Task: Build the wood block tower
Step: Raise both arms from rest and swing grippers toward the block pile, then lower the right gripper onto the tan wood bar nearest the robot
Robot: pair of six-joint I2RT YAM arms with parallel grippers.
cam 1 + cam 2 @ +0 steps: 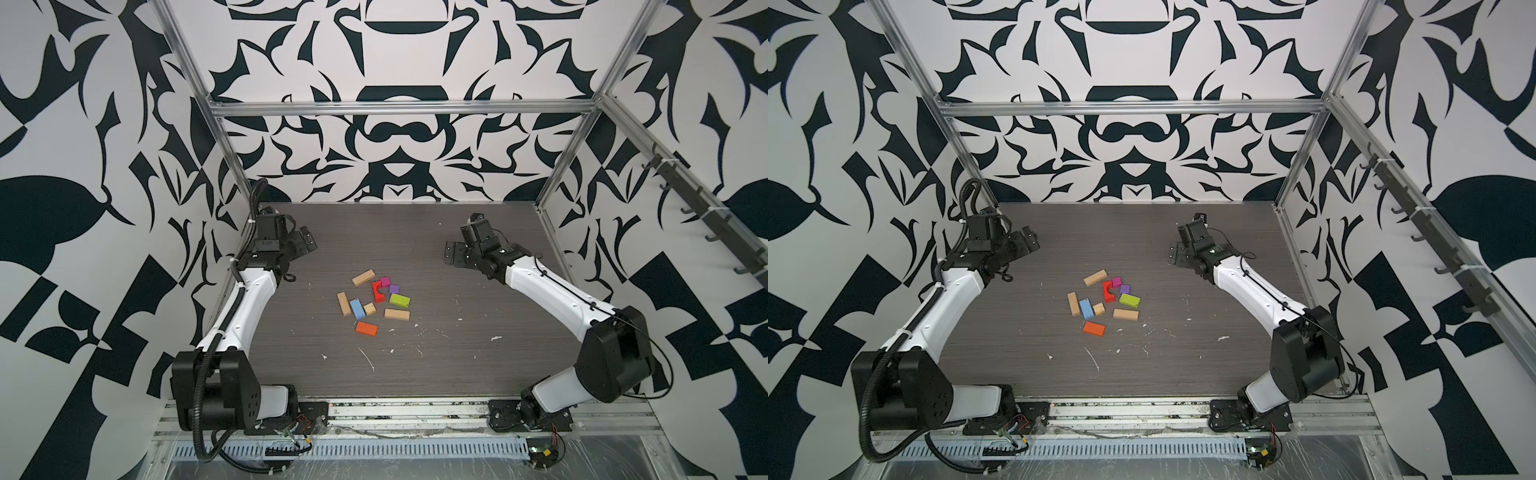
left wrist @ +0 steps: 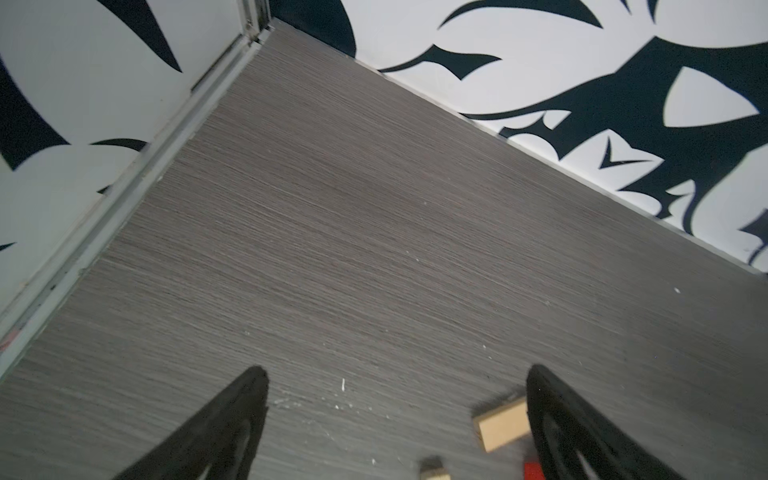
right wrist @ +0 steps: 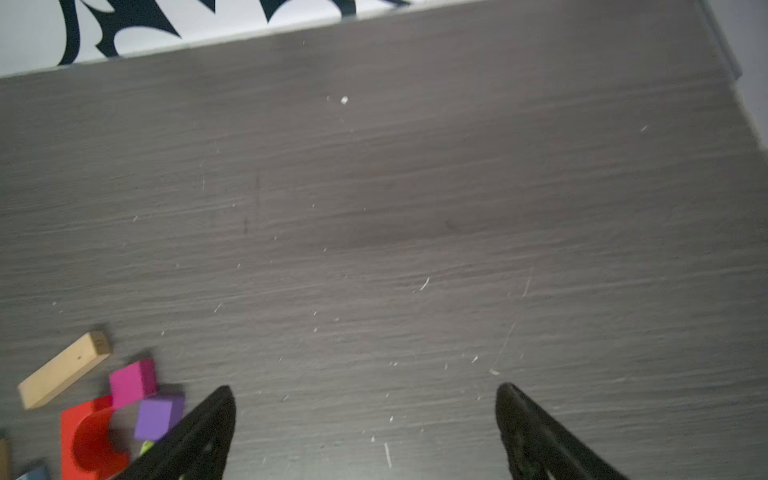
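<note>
The wooden blocks lie loose and flat at the table's middle in both top views, none on another: an orange block [image 1: 366, 328], a blue one [image 1: 357, 308], a tan cube [image 1: 369, 308], a lime block [image 1: 400, 300], a red arch [image 1: 377, 291], magenta [image 1: 385, 281] and purple [image 1: 394, 288] pieces, and tan planks [image 1: 363, 277]. My left gripper [image 1: 307, 241] hovers open far left of the pile, empty [image 2: 397, 374]. My right gripper [image 1: 451, 253] hovers open to the pile's far right, empty [image 3: 365, 388]. The right wrist view shows the red arch [image 3: 89, 440] beside one finger.
The dark wood-grain table [image 1: 457, 353] is flecked with white scraps. Patterned walls and aluminium frame posts [image 1: 232, 166] close in the back and both sides. A rail with both arm bases [image 1: 407, 411] runs along the front edge.
</note>
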